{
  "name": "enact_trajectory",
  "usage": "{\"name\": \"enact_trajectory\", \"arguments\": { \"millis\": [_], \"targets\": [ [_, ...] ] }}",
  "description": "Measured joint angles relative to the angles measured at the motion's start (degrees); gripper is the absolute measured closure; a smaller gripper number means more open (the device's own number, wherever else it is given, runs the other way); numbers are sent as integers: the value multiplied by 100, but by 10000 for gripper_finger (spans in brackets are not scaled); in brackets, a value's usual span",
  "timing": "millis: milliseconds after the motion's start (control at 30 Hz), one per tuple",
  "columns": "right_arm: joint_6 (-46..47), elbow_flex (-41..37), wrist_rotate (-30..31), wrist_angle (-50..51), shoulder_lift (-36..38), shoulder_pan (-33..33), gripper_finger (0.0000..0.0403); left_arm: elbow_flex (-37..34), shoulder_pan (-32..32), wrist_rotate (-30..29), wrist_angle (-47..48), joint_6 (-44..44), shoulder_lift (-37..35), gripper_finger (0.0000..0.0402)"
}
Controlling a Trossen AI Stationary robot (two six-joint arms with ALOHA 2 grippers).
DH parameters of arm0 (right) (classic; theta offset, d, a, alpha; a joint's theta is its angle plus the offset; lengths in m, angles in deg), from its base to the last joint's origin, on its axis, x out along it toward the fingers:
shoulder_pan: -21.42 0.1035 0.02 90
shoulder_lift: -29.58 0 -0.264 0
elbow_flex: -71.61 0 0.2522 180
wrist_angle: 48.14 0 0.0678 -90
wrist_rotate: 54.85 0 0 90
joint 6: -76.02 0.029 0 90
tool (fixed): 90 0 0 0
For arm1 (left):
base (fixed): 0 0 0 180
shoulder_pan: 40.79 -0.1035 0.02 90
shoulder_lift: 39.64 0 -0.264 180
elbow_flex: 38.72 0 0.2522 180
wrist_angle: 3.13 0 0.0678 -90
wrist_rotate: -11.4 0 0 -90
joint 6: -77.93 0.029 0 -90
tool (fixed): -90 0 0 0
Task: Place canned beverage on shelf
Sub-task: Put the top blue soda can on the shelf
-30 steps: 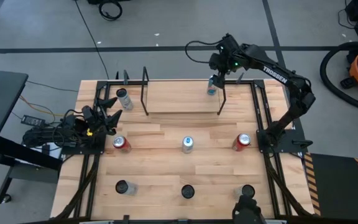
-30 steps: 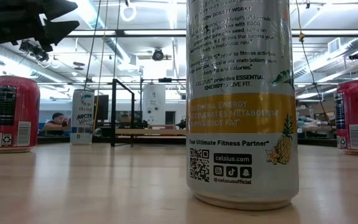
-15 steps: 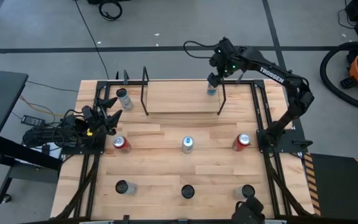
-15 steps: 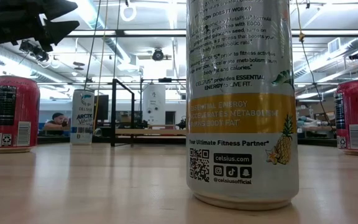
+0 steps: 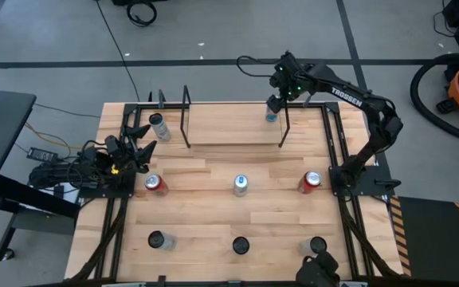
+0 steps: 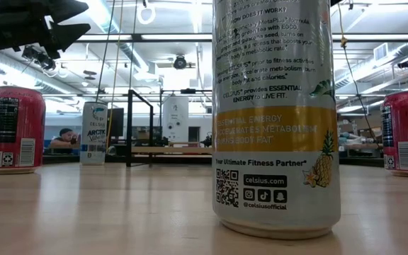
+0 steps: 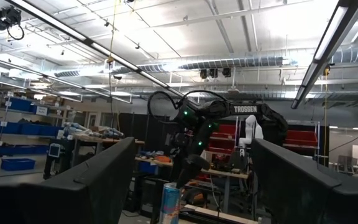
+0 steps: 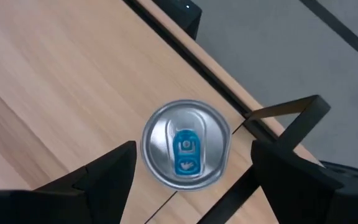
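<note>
At the shelf's [image 5: 233, 127] far right corner, the can [image 5: 271, 114] stands placed; the right gripper [image 8: 188, 165] hangs open above it, lowered toward it.

Open middle of the shelf, crowded corner at its right end

The shelf [image 5: 233, 121] board lies bare between its black end frames; at the right frame a can [image 5: 271, 114] stands under the spread right end effector [image 5: 272, 102]. On the worktop [image 5: 205, 227], gaps run between the front cans and the middle row around the centre can [image 5: 240, 185].
</note>
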Motion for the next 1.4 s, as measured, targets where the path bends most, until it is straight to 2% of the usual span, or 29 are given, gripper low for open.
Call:
{"name": "enact_trajectory", "arguments": {
  "millis": [367,533,1033,1200,1400],
  "targets": [
    [-7,-52,-8,-168,0,-1,78,0,0,0,0,0,0,81],
    [0,-52,-203,-168,0,0,78,0,0,0,0,0,2,81],
    [-158,-304,-122,-384,7,30,80,0,0,0,-1,0,1,81],
    [-377,-306,-120,-371,7,37,100,0,2,0,-2,37,0,81],
    [-709,-306,-115,-382,7,37,155,0,2,0,-2,39,1,81]
  ]
}}
